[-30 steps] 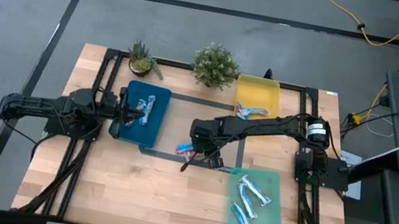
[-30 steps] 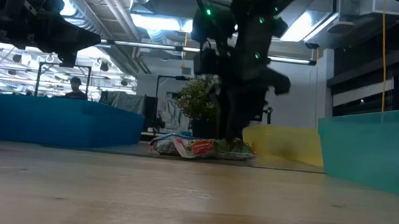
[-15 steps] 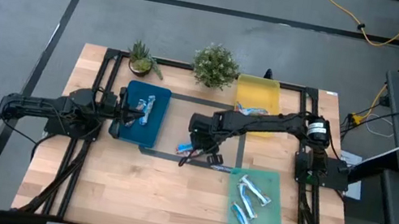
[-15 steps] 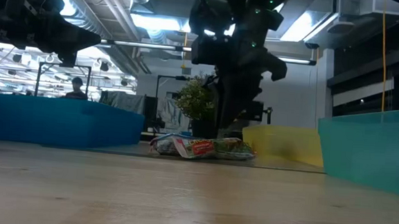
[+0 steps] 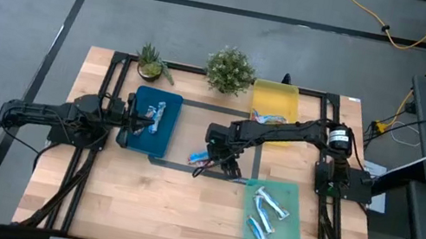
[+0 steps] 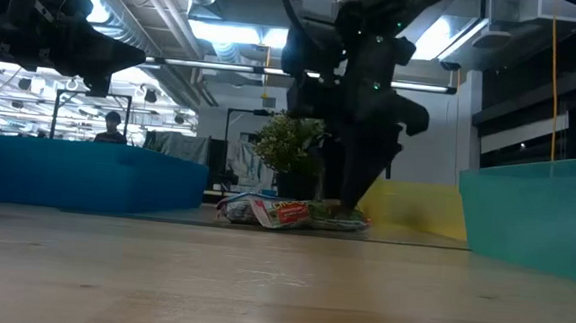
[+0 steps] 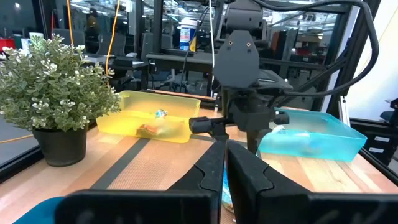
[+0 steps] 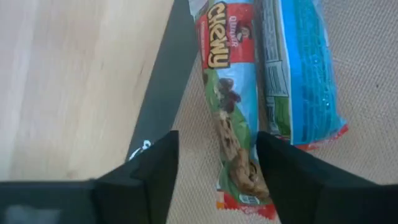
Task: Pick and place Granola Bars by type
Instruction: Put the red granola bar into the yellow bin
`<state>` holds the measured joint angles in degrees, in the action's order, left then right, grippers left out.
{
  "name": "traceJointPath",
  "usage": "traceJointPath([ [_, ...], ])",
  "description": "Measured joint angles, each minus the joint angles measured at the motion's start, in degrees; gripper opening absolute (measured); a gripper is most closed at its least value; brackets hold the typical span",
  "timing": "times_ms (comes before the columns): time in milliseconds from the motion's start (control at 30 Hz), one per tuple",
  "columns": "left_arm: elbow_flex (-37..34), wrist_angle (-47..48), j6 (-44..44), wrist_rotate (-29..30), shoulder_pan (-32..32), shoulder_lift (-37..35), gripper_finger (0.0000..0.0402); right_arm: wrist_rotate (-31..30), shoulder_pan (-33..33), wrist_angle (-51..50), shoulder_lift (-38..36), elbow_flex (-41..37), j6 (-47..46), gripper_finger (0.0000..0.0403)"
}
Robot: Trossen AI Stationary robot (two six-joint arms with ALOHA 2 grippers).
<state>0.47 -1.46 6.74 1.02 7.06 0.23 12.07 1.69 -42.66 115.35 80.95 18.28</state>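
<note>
Two granola bars lie side by side on the brown mat at the table's middle (image 5: pixel 200 161), (image 6: pixel 290 212). In the right wrist view one is a blue and orange-red "Chewy" bar (image 8: pixel 229 106); the other, a blue one (image 8: pixel 305 81), lies against it. My right gripper (image 8: pixel 217 140) hangs open just above them, its fingers on either side of the Chewy bar's end, touching nothing that I can see. It also shows in the high view (image 5: pixel 220 154). My left gripper (image 7: pixel 224 171) is shut and empty, waiting over the blue tray (image 5: pixel 136 119).
The blue tray (image 5: pixel 160 132) holds bars, the yellow tray (image 5: pixel 278 100) holds two, and the green tray (image 5: pixel 289 238) holds several. Two potted plants (image 5: pixel 152 63), (image 5: pixel 230 70) stand at the far edge. Bare wood lies toward the near edge.
My right gripper has swung a little above the two bars, first toward the table's left, then back toward the right, staying low. The bars have kept their place.
</note>
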Motion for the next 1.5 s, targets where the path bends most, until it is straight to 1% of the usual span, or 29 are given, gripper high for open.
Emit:
traceJointPath([
  [67,0.0,0.0,0.0,0.0,0.0,0.0,0.0013,-0.7,0.0,1.2,0.0,-0.7,0.0,0.0231],
  [167,0.0,0.0,0.0,0.0,0.0,0.0,0.001,-1.7,0.0,4.0,0.0,-1.9,0.1,0.0244],
  [267,0.0,0.0,0.0,0.0,0.0,0.0,0.0008,-1.9,0.0,6.6,0.0,-2.8,0.2,0.0243],
  [367,0.0,0.0,0.0,0.0,0.0,0.0,0.001,-2.0,0.0,8.5,0.0,-3.2,0.2,0.0232],
  [533,0.0,0.0,0.0,0.0,0.0,0.0,0.0013,-2.0,0.0,9.6,0.2,-3.3,0.4,0.0196],
  [733,0.0,0.0,0.0,0.0,0.0,0.0,0.0008,-1.9,0.0,12.2,0.5,-5.1,0.5,0.014],
  [1000,0.0,0.0,0.0,0.0,0.0,0.0,0.0013,-1.9,0.0,11.8,0.5,-5.7,0.2,0.0064],
  [1100,0.0,0.0,0.0,0.0,0.0,0.0,0.0011,-1.9,0.0,10.3,0.5,-5.2,0.0,0.0042],
  [1167,0.0,0.0,0.0,0.0,0.0,0.0,0.0009,-1.9,0.0,6.9,0.5,-4.1,0.1,0.0034],
  [1300,0.0,0.0,0.0,0.0,0.0,0.0,0.0009,-1.9,0.6,0.7,0.0,-1.1,1.7,0.0032],
  [1500,0.0,0.0,0.0,0.0,0.0,0.0,0.0012,-2.0,3.8,-7.8,-3.1,4.3,3.1,0.0033],
])
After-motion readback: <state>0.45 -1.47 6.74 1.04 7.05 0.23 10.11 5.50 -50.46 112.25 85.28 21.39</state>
